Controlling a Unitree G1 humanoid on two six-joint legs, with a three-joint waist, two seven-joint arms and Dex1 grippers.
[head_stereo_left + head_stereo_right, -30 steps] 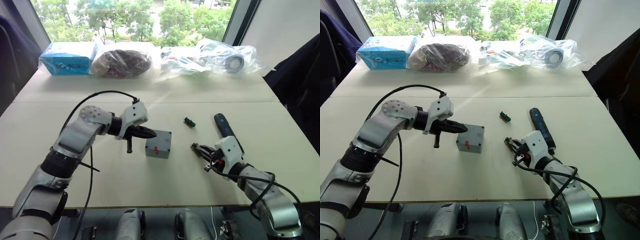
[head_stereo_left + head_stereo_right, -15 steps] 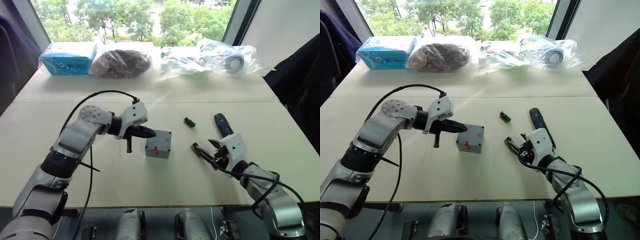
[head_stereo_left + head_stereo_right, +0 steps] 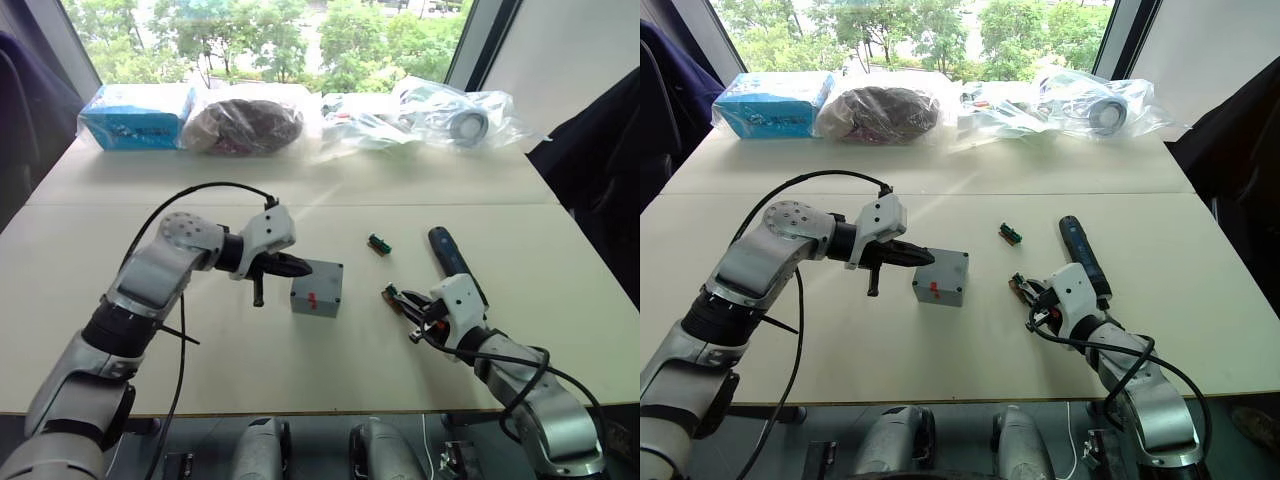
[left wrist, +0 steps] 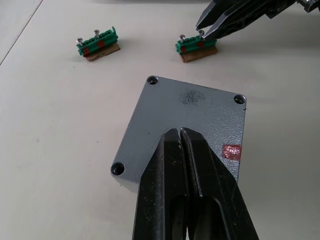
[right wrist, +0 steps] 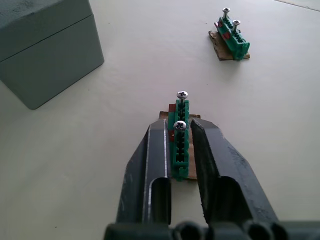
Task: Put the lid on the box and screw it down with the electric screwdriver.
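Note:
The grey box (image 3: 317, 290) stands mid-table with the lid (image 4: 190, 125) lying flat on top, its corner holes showing. My left gripper (image 4: 180, 132) is shut, its tips resting on the lid's top near the edge. A green block (image 5: 179, 147) holding two upright screws lies right of the box. My right gripper (image 5: 178, 125) is open by a narrow gap and straddles this block, one finger on each side. The electric screwdriver (image 3: 450, 255) lies on the table behind the right gripper, untouched.
A second green screw block (image 3: 378, 242) lies behind and right of the box. Along the far table edge sit a blue packet (image 3: 137, 115) and several clear plastic bags (image 3: 440, 115). A black cable (image 3: 200, 190) loops over my left arm.
My right gripper lifted back slightly half a second ago and has returned low over the near green block. The left gripper and box have not moved.

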